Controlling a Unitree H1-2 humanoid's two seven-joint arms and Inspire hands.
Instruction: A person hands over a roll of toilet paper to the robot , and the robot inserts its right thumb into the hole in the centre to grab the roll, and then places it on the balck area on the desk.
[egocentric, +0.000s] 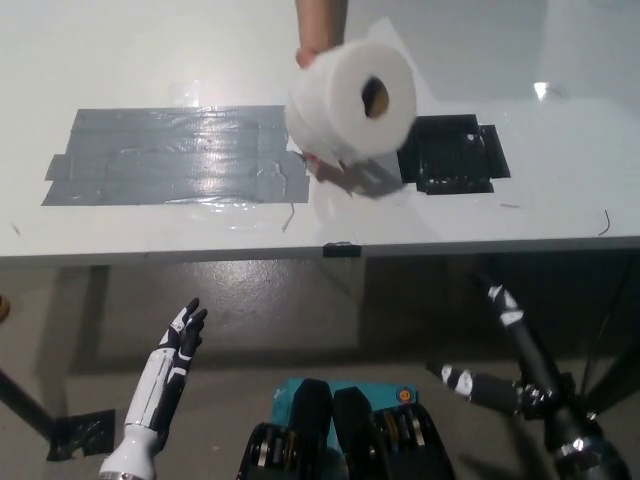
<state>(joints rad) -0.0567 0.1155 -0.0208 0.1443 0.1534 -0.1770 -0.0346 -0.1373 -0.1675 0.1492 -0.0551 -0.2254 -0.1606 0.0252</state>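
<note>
Head view. A person's hand (318, 40) enters from the top edge and holds a roll of toilet paper (352, 100) above the white desk (200, 230). The roll is tilted so that its centre hole (376, 96) faces the camera. A loose end of paper hangs below the roll, and the person's fingertips show beneath it.

A black area (455, 155) of tape lies on the desk just right of the roll; the roll overlaps its left edge in the picture. A larger grey taped area (170, 155) lies on the desk to the left of the roll.

The white left hand (186, 330) rests below the desk edge at lower left, holding nothing, fingers extended upward and slightly apart.

The black right hand (505, 300) is at lower right, below the desk edge, well apart from the roll. It holds nothing. Whether its fingers are apart or together cannot be told, since the hand is dark against the dark floor.
</note>
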